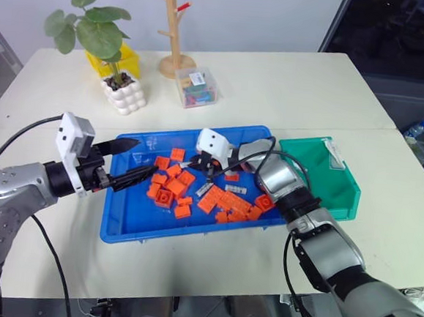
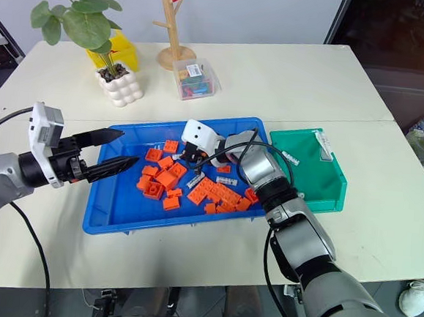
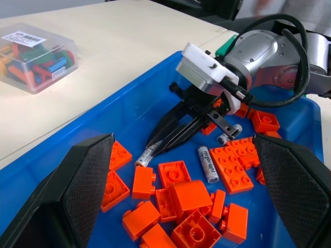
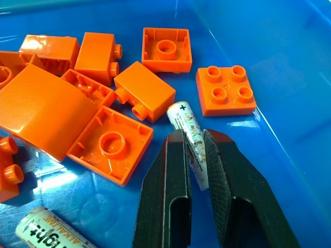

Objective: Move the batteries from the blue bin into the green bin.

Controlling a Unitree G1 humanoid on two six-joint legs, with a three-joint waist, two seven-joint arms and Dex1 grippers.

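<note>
The blue bin (image 1: pixel 122 225) lies nearest on the white table (image 1: pixel 291 91), and everything else is placed from it. Inside it sits a loose heap of orange toy bricks (image 1: pixel 177 187), spread across the middle of its floor, with the batteries scattered among them: one battery (image 4: pixel 189 137) is pinched between the two black fingers of the right gripper (image 4: pixel 195 155), which reaches down into the bin's middle and is closed on it, the battery lying against the blue floor just beside an upturned square brick (image 4: pixel 111 145). A second battery (image 3: pixel 208 163) lies flat on the floor between the bricks, near the gripped one, and another (image 3: pixel 228 135) lies to the right of it, partly under the right wrist. At the bin's left side the left gripper (image 1: pixel 132 161) hovers over the rim with its fingers spread apart and nothing between them. Touching the bin's right edge stands the green bin (image 1: pixel 340 185); a small clear bag (image 1: pixel 336 155) rests in its far corner, and whether a battery lies inside I cannot tell. Farther back from the blue bin, a clear box (image 1: pixel 196 88) holds colourful bits. Beyond the bin's far left corner stands a potted plant (image 1: pixel 113 55) in a white knobbly pot, in front of a yellow container (image 1: pixel 124 58), with a wooden stand (image 1: pixel 176 38) beside it.
</note>
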